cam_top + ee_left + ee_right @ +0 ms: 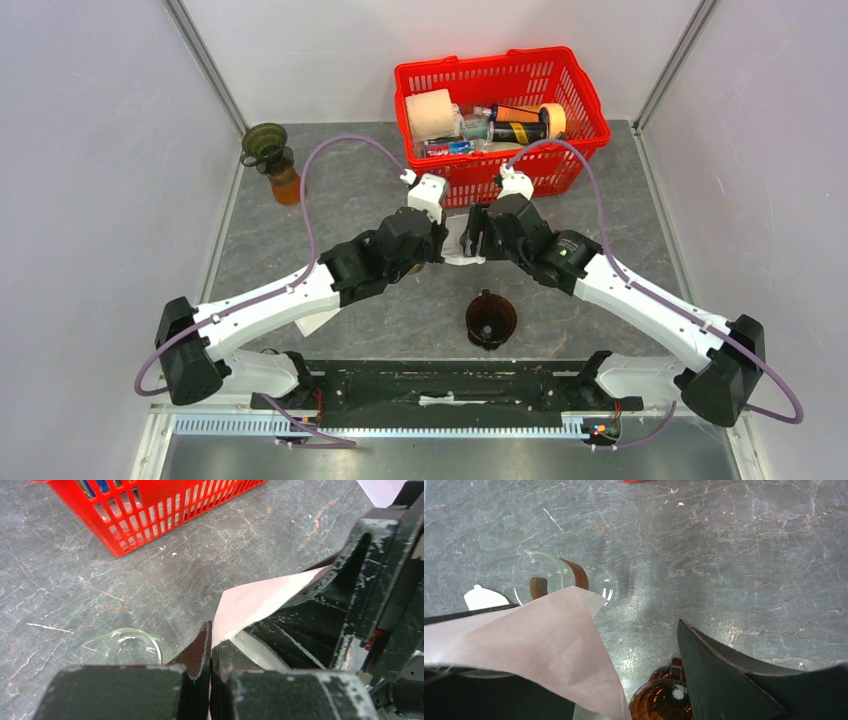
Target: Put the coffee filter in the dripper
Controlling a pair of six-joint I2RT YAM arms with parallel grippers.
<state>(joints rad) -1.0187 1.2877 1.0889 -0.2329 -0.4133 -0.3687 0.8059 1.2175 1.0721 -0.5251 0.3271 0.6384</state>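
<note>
Your left gripper (210, 647) is pinched shut on one corner of the white paper coffee filter (260, 602), finger against finger with only the sheet between. The filter is held up off the grey marbled tabletop (330, 200), midway between the two wrists (462, 248). From your left wrist its long axis runs from that clamped corner up and to the right, with the far end against the black fingers of the right gripper (478, 238).

The right wrist view tells you more. There the filter (534, 645) drapes over the near-left finger and hides it, with one point aimed down toward the bottom edge of the view. The other finger (734, 680) stands well apart, so the right jaws are open and not clamping the paper.

That camera also shows the dark brown ribbed dripper (656, 702) low between the fingers. The left wrist view misses it entirely. From above, the dripper (491, 320) stands alone on the table, nearer the bases than the filter is.

A clear glass server (122, 649) sits just beside the left fingertips; its brown handle shows only from the right wrist (574, 572). The red plastic basket (585, 100) is beyond both arms.
</note>
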